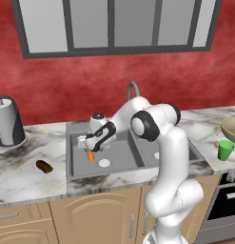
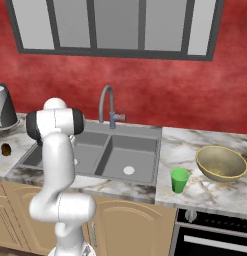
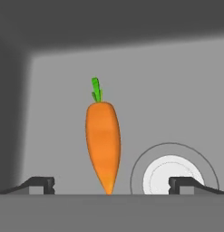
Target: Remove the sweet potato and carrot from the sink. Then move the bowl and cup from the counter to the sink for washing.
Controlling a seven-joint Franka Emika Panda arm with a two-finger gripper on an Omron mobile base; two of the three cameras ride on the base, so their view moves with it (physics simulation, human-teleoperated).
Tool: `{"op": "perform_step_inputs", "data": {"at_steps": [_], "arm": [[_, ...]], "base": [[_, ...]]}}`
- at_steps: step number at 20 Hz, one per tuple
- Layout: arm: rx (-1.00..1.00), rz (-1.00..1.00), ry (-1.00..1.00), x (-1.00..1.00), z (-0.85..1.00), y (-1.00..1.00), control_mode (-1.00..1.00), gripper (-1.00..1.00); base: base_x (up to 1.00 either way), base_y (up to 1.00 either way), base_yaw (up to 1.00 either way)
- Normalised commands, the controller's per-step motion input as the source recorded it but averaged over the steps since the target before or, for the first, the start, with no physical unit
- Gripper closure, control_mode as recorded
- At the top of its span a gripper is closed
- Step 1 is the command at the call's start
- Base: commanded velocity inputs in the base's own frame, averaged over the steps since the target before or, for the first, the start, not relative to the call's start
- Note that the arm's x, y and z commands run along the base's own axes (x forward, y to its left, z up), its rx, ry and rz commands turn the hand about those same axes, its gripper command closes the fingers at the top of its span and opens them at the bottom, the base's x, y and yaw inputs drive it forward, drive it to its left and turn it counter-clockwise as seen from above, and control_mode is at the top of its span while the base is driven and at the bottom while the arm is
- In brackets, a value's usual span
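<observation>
— Any writing, label, brand or number to read anywhere here?
— None that I can make out. The paper towel holder left of the sink (image 1: 133,157) carries no lettering.
— And the oven (image 2: 215,235) to the right of the sink?
— Its front and knob are plain, with no readable marks. The cup (image 2: 179,180) beside the sink has no print either.

Arm rises from base, bends at the elbow, reaches forward and down to its left. Gripper (image 1: 89,148) points downward, held low. Hand view: jaws spread fully wide, fingertips (image 3: 41,183) far apart, nothing clamped between.
</observation>
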Motion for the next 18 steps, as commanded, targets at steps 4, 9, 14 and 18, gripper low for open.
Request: {"op": "perform_step_inputs", "data": {"at_steps": [4,9,14,18], "arm": [[0.00,0.00,0.00,0.06,-0.19,0.09,-1.00,-1.00],[0.00,0.00,0.00,0.08,-0.19,0.05,-1.00,-1.00],[0.00,0.00,0.00,0.10,-0.19,0.02,-1.00,-1.00],[0.00,0.00,0.02,0.11,-0.16,0.00,-1.00,-1.00]], "base": [[0.00,0.00,0.00],[0.00,0.00,0.00],[0.00,0.00,0.00],[0.00,0.00,0.00]]}}
